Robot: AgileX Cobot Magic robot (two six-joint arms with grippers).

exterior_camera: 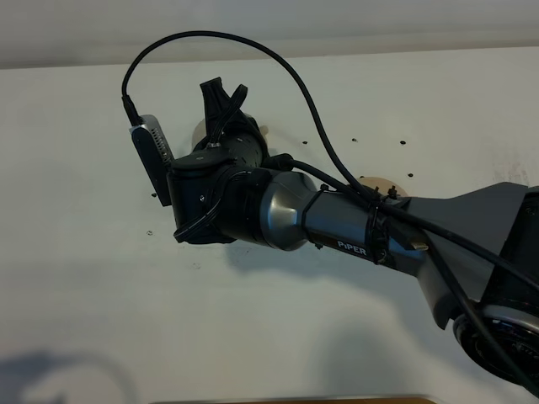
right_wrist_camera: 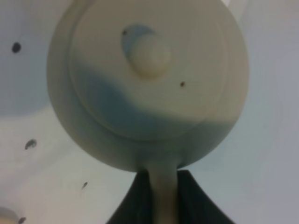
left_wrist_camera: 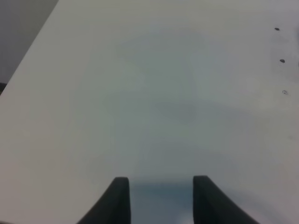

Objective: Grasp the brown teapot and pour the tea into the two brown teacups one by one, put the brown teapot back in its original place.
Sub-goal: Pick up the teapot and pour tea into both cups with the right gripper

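The brown teapot (right_wrist_camera: 149, 93) is seen upright from above, its handle (right_wrist_camera: 163, 189) pointed straight back into the right gripper (right_wrist_camera: 163, 176), by which the handle is pinched. It is held near the table's (left_wrist_camera: 140, 93) far edge, left of middle. The left gripper (left_wrist_camera: 161, 184) is spread.

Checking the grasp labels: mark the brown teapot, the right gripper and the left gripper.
the brown teapot (right_wrist_camera: 149, 55), right wrist view, on the lid knob.
the right gripper (right_wrist_camera: 163, 175), right wrist view, midway between fingertips, on the clamped handle.
the left gripper (left_wrist_camera: 161, 182), left wrist view, midway between its open fingertips.
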